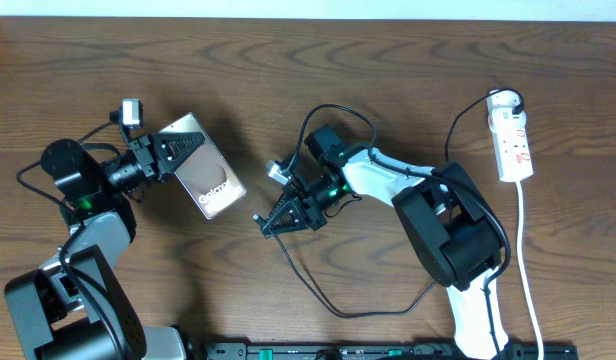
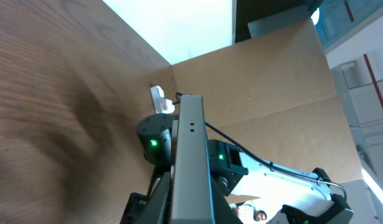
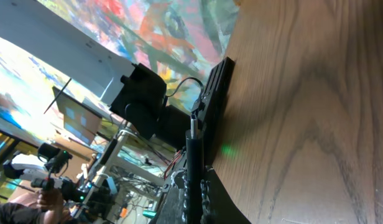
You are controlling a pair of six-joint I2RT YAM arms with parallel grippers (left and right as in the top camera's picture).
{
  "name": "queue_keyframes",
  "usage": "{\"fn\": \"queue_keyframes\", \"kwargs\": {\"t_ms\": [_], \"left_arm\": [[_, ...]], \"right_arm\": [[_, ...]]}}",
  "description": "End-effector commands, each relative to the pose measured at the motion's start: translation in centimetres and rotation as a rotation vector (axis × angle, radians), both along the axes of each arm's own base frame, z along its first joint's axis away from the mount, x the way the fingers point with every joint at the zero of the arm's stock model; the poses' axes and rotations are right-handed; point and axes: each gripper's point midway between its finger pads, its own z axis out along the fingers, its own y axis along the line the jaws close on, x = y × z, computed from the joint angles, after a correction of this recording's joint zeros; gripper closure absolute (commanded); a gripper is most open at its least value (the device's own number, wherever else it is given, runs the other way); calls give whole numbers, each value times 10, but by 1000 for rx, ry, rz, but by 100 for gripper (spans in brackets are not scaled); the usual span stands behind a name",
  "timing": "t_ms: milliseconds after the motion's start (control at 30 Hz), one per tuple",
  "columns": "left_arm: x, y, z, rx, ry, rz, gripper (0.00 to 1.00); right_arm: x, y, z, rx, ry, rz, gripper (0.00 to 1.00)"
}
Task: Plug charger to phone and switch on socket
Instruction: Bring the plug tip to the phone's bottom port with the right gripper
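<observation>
Phone (image 1: 210, 182): at 9 o'clock of the counter (image 1: 388, 60); overhead shows its brown "Galaxy" face, left wrist only a grey edge.
Charger (image 1: 330, 306): black cable looping toward 6 o'clock; slim tip clearest from right wrist.
Socket (image 1: 512, 140): white, at 2 o'clock.
Left pincer (image 1: 176, 148): clamped on phone.
Right pincer (image 1: 268, 225): clamped on charger.

One phone (image 1: 213, 185), one charger (image 1: 348, 315), one socket (image 1: 512, 145), seemingly two switches (image 1: 523, 155)

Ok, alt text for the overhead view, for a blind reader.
The left hand grips the phone by one end; the right hand pinches the charger beside it, over a wooden table. The socket lies far right.
</observation>
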Motion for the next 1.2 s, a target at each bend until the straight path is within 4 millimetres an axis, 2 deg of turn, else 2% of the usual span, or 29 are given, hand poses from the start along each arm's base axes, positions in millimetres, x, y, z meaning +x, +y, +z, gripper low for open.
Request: {"fn": "queue_keyframes", "kwargs": {"t_ms": [0,367,700,1167], "left_arm": [[4,4,3,18,-32,35,93],[24,17,2,25,-28,172,93],[24,18,13,70,-138,176,92],[25,18,14,76,-148,179,93]], "right_arm": [[3,6,7,17,27,12,99],[15,27,18,17,28,32,99],[27,37,30,9,26,18,99],[41,46,33,-1,-12,-37,99]]}}
